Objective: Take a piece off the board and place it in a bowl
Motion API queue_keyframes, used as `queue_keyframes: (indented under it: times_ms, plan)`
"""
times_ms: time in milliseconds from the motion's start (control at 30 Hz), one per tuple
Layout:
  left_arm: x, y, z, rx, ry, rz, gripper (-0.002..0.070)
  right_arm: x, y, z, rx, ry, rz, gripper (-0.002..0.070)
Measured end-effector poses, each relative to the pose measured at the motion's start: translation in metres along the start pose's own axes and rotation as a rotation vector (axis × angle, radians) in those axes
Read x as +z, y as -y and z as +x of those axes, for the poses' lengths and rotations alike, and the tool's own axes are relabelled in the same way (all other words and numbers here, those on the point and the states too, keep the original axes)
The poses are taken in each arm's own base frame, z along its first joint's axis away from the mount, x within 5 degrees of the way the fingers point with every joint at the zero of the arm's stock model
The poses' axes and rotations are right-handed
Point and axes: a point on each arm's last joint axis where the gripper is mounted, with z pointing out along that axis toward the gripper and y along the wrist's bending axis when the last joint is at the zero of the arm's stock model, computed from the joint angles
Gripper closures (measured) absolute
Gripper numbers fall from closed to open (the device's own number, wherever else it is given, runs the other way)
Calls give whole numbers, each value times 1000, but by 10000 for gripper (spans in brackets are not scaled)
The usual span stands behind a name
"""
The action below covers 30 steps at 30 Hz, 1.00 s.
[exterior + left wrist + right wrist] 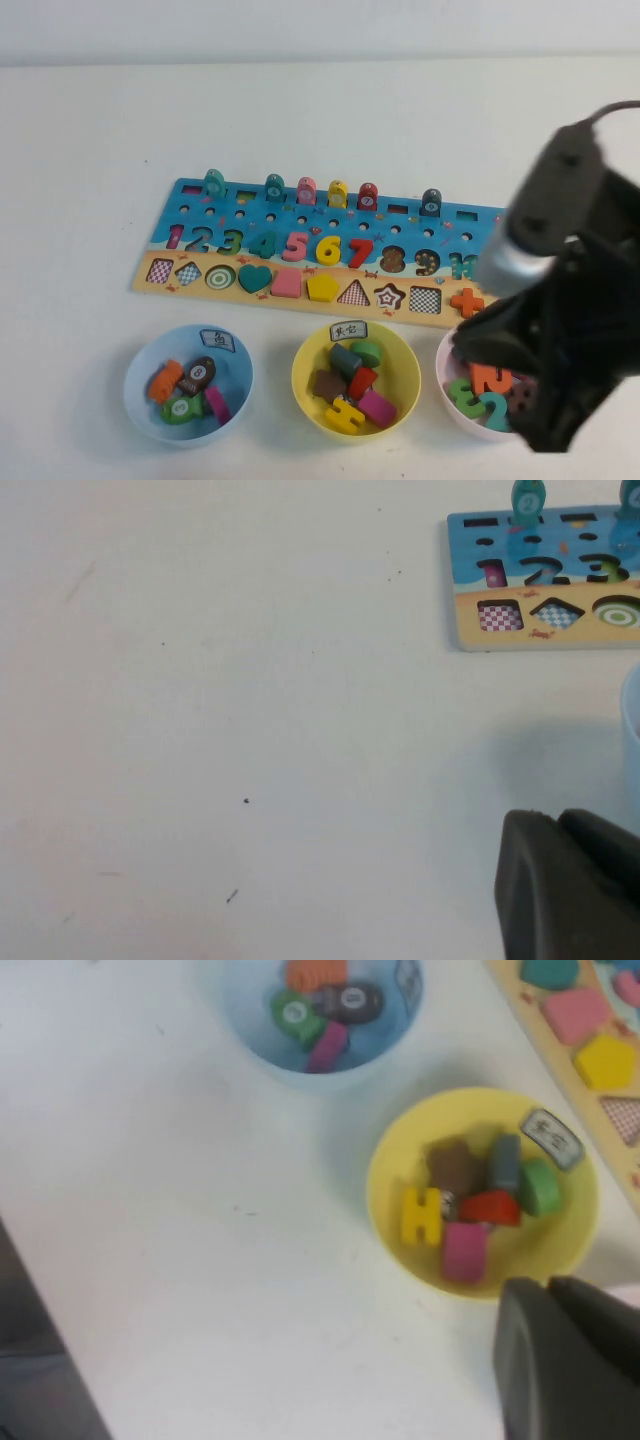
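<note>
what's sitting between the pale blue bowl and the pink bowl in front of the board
The yellow bowl, in the high view, holding the red piece among others. The right gripper hangs near it; the left gripper is over bare table.

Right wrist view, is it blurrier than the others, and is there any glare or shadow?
Right wrist view: soft focus, the yellow bowl and red piece blurred, no glare. High view: sharper on the board; the near right gripper is blurred. Left wrist view: even light, a faint shadow beside the left gripper.
</note>
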Motion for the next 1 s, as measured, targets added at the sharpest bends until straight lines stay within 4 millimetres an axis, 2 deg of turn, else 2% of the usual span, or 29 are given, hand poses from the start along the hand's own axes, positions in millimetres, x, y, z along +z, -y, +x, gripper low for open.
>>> queue_keyframes:
  times_ms: [200,333,467,700,867,1000]
  plan:
    - [0,0,0,0,0,0,679,-49,7,13,-70,91,182,693]
    - [0,0,0,0,0,0,679,-81,4,25,-85,181,253,693]
    - [0,0,0,0,0,0,679,-99,3,43,-86,290,318,693]
    - [0,0,0,0,0,0,680,-103,9,85,-70,539,495,693]
    - [0,0,0,0,0,0,679,-90,23,129,78,602,723,693]
    - [0,0,0,0,0,0,679,-76,26,164,216,639,850,693]
